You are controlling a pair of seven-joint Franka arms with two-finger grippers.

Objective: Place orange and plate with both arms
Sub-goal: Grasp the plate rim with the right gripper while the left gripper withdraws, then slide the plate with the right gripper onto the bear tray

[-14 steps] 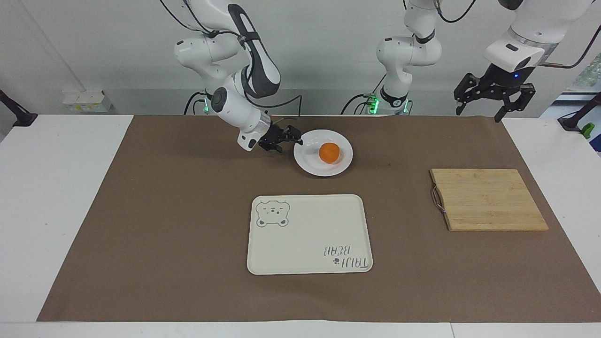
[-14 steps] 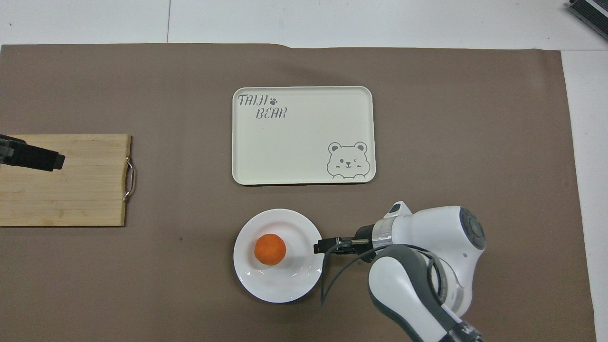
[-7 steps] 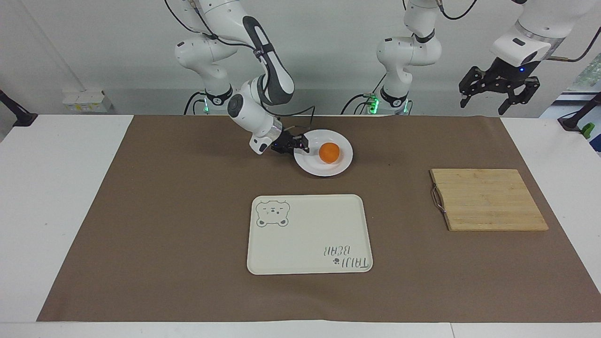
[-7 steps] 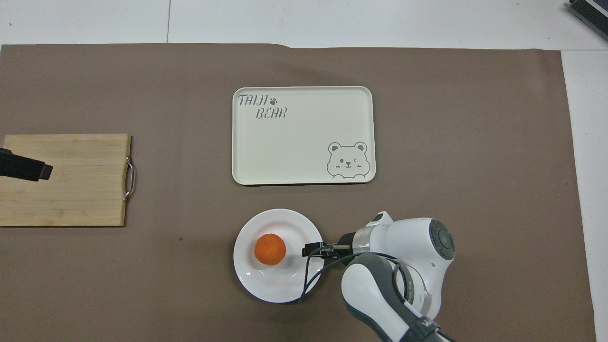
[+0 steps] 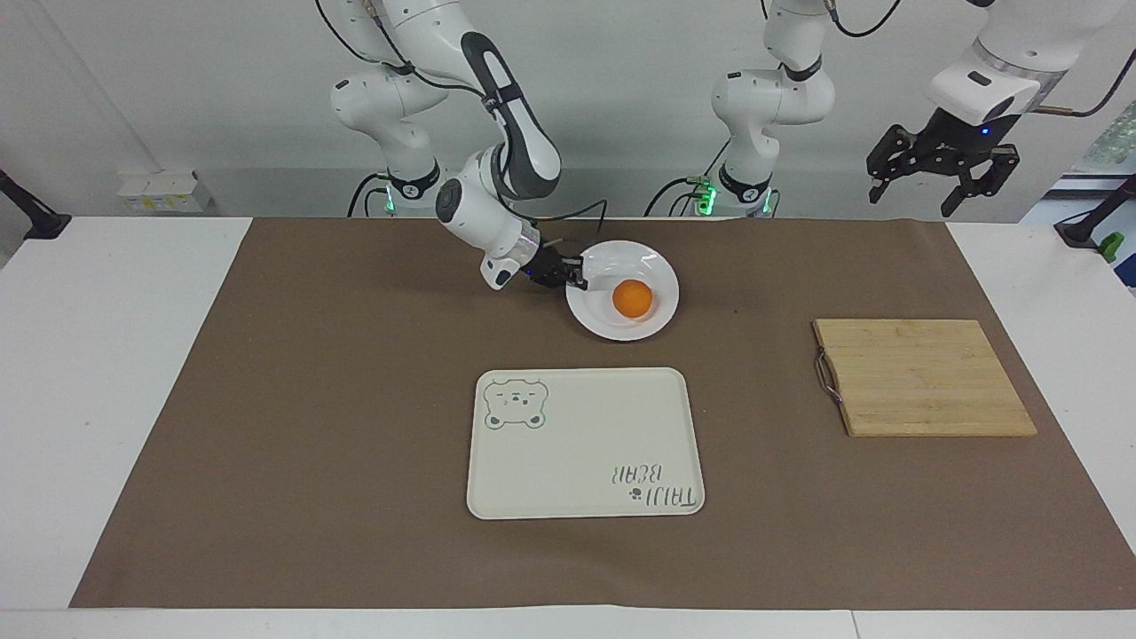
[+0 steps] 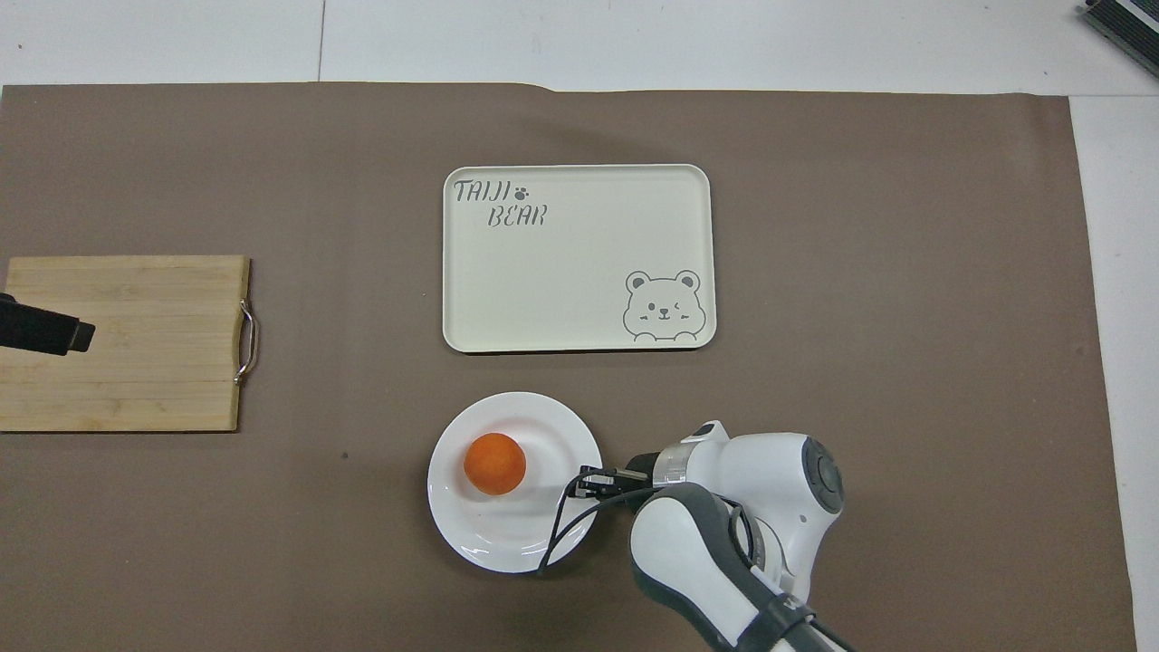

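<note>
The white plate (image 5: 621,330) lies on the brown mat near the robots, with the orange (image 5: 633,299) resting in it. My right gripper (image 5: 577,273) is low at the plate's rim on the side toward the right arm's end and is shut on that rim. The overhead view shows the same grip: right gripper (image 6: 584,480), plate (image 6: 507,536), orange (image 6: 494,463). My left gripper (image 5: 923,185) hangs open and empty high in the air, over the wooden cutting board (image 6: 154,362) as the overhead view shows its tip (image 6: 45,328).
A cream tray with a bear drawing (image 5: 586,444) lies farther from the robots than the plate. The cutting board (image 5: 923,377) lies toward the left arm's end. The brown mat (image 5: 311,399) covers the table's middle.
My right gripper moved onto the plate's rim and shut on it. The plate with the orange has shifted a little toward the left arm's end. The left gripper shifted slightly sideways.
</note>
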